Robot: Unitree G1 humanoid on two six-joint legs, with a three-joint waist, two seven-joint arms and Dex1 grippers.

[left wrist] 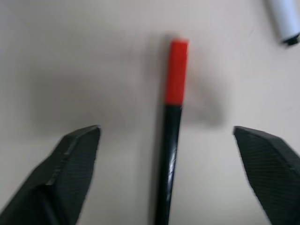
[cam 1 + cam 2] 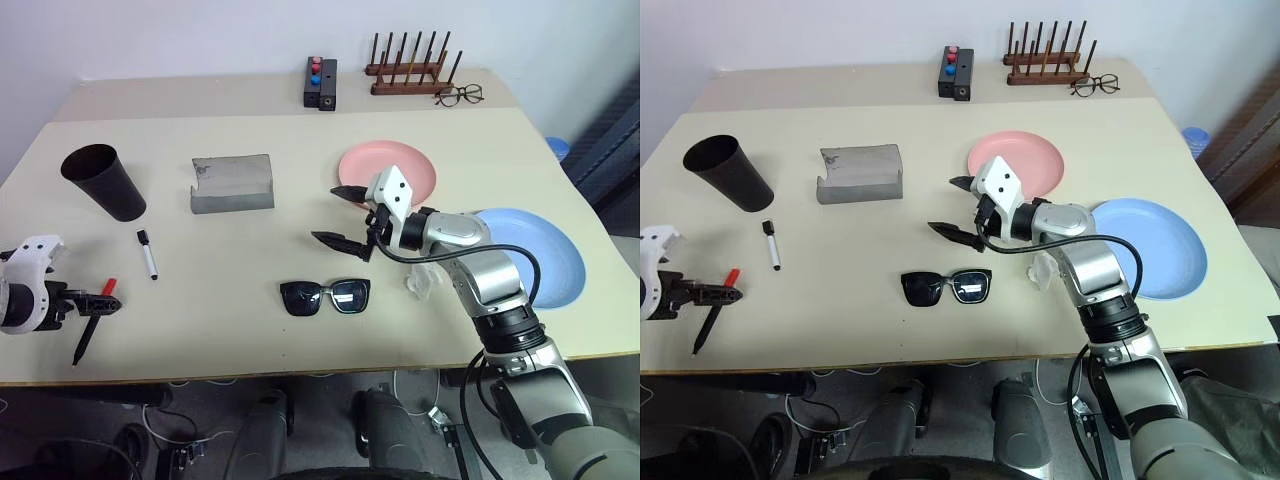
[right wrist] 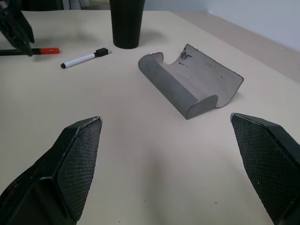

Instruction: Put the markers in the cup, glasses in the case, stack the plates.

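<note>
Right pincer with its two black fingers spread wide over bare beige tabletop, nothing between them. Beyond them the grey case lies open, flap back; farther off stands the black cup, with the white marker near its base. The red-capped marker lies by the left pincer.

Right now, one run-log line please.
left gripper: open, straddling red-capped marker on table | right gripper: open, empty | sunglasses: uncased | plates: unstacked
</note>
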